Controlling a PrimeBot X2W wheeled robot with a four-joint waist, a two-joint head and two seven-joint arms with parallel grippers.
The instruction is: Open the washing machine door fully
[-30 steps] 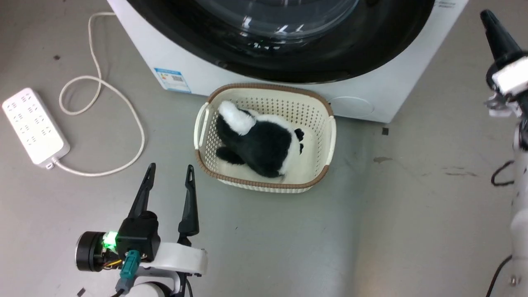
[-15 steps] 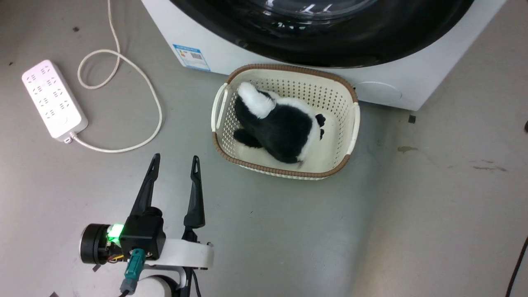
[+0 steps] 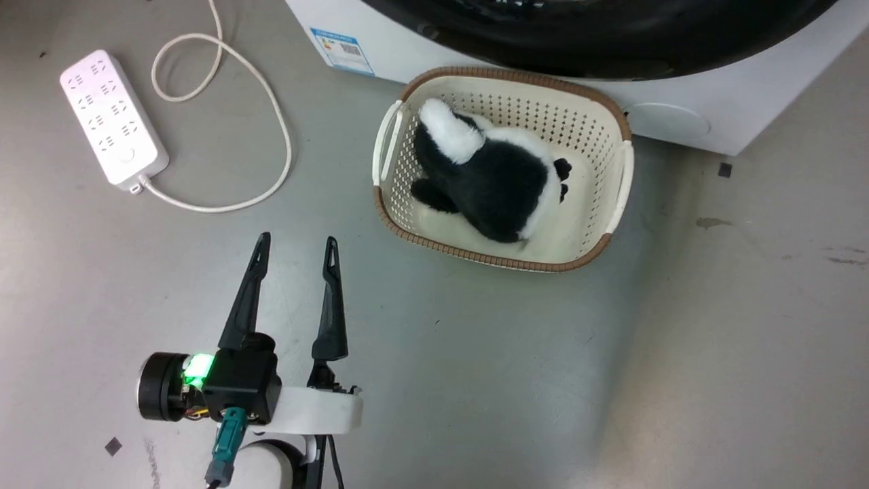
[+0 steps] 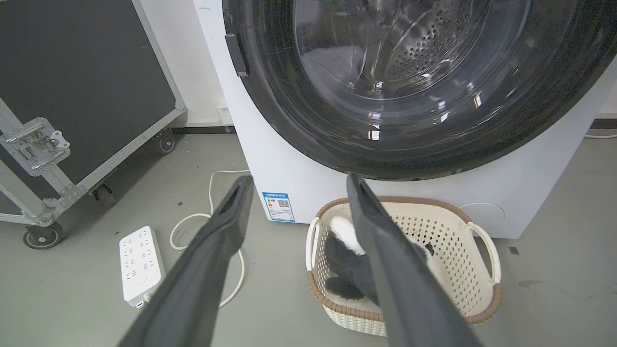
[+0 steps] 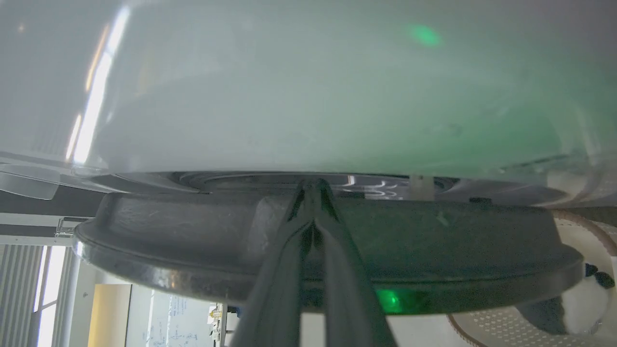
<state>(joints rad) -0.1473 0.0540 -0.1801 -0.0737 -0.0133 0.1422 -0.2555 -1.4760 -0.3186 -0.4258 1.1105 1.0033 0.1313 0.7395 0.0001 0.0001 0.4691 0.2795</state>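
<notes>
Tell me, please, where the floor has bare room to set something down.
Bare: the floor right of the basket, and between the basket and the left end effector. Crowded: power strip and cable at left; basket before the washing machine.

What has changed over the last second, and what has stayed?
The head camera moved: the whole scene slid up and right in its view. The basket, plush toy and power strip keep their places by the washing machine. The left gripper stays open and empty; the right gripper stays shut, tips at the rim of the washing machine door.
</notes>
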